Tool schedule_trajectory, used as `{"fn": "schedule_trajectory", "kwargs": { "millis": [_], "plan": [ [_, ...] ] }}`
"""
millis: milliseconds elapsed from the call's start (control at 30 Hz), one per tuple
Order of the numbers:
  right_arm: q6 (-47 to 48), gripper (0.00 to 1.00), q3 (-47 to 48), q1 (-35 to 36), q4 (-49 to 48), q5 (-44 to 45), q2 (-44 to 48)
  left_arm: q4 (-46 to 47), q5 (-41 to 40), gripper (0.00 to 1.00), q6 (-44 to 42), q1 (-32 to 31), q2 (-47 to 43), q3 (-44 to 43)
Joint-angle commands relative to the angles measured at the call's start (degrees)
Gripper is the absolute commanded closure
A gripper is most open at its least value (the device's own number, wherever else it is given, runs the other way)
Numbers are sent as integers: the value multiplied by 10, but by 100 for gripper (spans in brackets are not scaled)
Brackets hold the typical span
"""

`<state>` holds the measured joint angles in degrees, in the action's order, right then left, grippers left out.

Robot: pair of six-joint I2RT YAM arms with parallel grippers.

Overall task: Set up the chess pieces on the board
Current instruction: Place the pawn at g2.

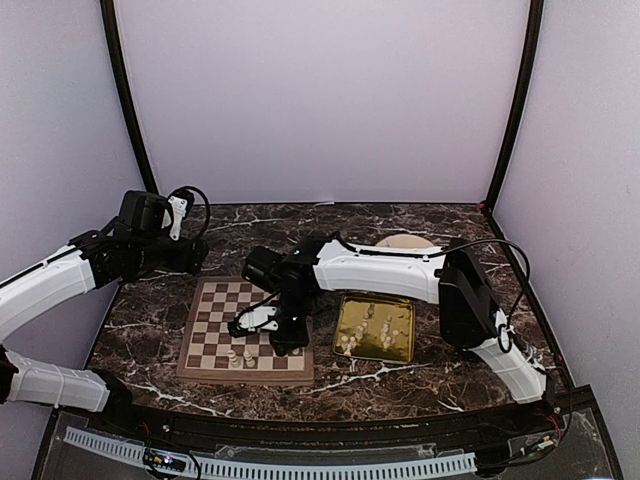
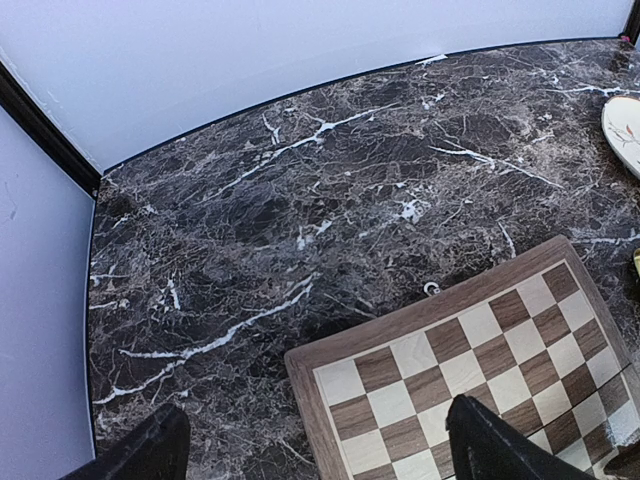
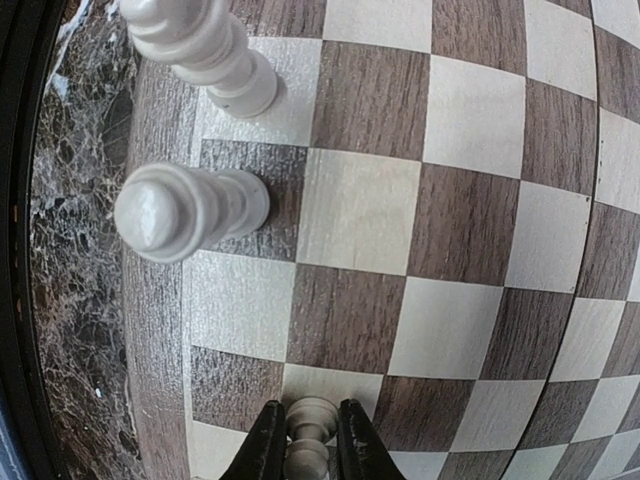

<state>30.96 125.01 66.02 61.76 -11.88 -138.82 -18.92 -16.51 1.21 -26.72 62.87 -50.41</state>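
At the far left, the left jaws are seen spread wide and empty above the bench [image 2: 300, 250], by the far left corner of the board [image 2: 480, 350]. No hazard is judged there unless that arm is swung across the squares. Two chess pieces [image 1: 240, 357] are stood side by side along the board's near edge. Just right of them, the right jaws are part open around a third piece [image 3: 310, 435], which is stood between the fingers [image 3: 268, 445] on the squares. The exact square cannot be told. If the piece is nudged it could topple, and the standing pair could be knocked by a sideways retreat. The remaining pieces [image 1: 372, 328] are left in the gold tray [image 1: 400, 352], right of the board.

The tray and the whole layout are shown only from above, where the gap between the right fingers is hidden. The gap is shown only by the right wrist view. A plate [image 2: 625, 130] edge is caught by the left wrist view.
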Motion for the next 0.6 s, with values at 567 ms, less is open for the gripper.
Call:
{"fn": "schedule_trajectory", "kwargs": {
  "millis": [567],
  "plan": [
    [-4,82,35,7,10,16,-25,6,8,8,-5,5,-6,7]
  ]
}}
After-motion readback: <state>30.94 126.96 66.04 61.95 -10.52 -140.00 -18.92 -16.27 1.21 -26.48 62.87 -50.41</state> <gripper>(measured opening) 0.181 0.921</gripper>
